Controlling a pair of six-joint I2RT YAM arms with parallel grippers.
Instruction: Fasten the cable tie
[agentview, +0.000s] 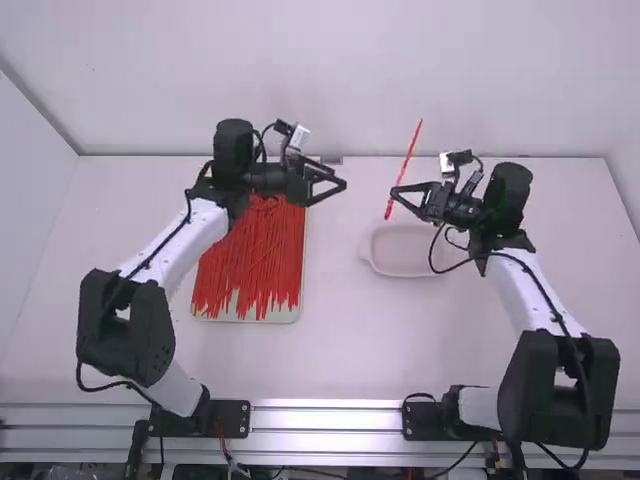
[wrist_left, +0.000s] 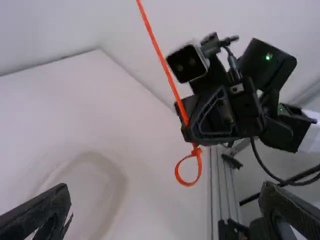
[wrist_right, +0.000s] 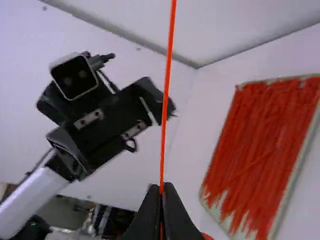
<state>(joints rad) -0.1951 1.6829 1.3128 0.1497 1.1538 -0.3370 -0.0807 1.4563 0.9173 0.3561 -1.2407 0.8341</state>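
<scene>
A red cable tie (agentview: 405, 165) stands nearly upright above the table, its tail pointing up and back. My right gripper (agentview: 393, 201) is shut on it near the lower end. Below the fingers the tie is closed into a small loop (wrist_left: 176, 171), which hangs over a white dish (agentview: 405, 262). The right wrist view has the fingers (wrist_right: 161, 202) pinched on the tie (wrist_right: 165, 100). My left gripper (agentview: 335, 187) hovers a short way left of the tie, open and holding nothing, its fingers (wrist_left: 42, 215) set wide apart and facing the right gripper (wrist_left: 187, 134).
A pile of red cable ties (agentview: 255, 255) lies on a pale board (agentview: 250, 316) under the left arm, also seen at the pile (wrist_right: 260, 150) in the right wrist view. The white dish (wrist_left: 85, 175) sits between the two arms. Bare table lies in front of it.
</scene>
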